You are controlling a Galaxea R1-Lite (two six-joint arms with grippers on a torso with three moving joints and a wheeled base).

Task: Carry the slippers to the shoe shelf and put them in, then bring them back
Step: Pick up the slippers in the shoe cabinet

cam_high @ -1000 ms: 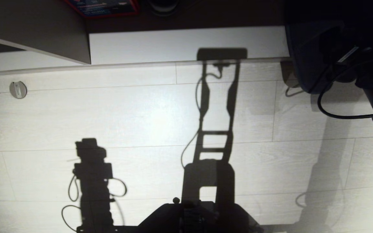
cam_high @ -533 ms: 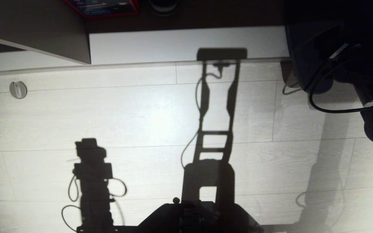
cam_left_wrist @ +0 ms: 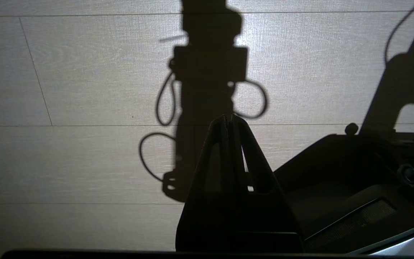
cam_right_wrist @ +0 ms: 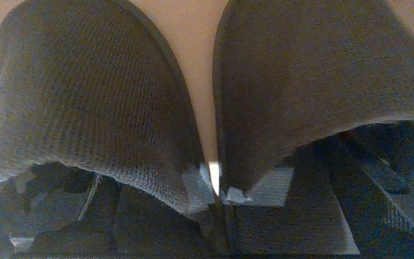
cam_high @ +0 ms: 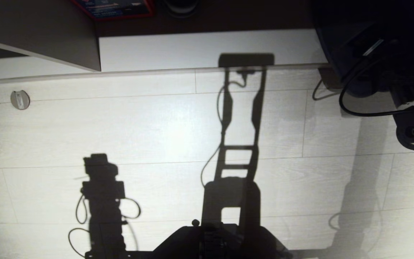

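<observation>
- Right arm [cam_high: 408,104] reaches forward at the far right, its gripper [cam_right_wrist: 214,201] spread wide over the slippers [cam_right_wrist: 95,108].
- Left gripper [cam_left_wrist: 230,120] hangs above the floor [cam_left_wrist: 67,90], fingers pressed together, empty.

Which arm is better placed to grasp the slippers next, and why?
Right. The right arm reaches out at the head view's right edge, and the slippers, side by side, fill its wrist view. The left gripper hangs shut over the floor, with no slipper near.
</observation>
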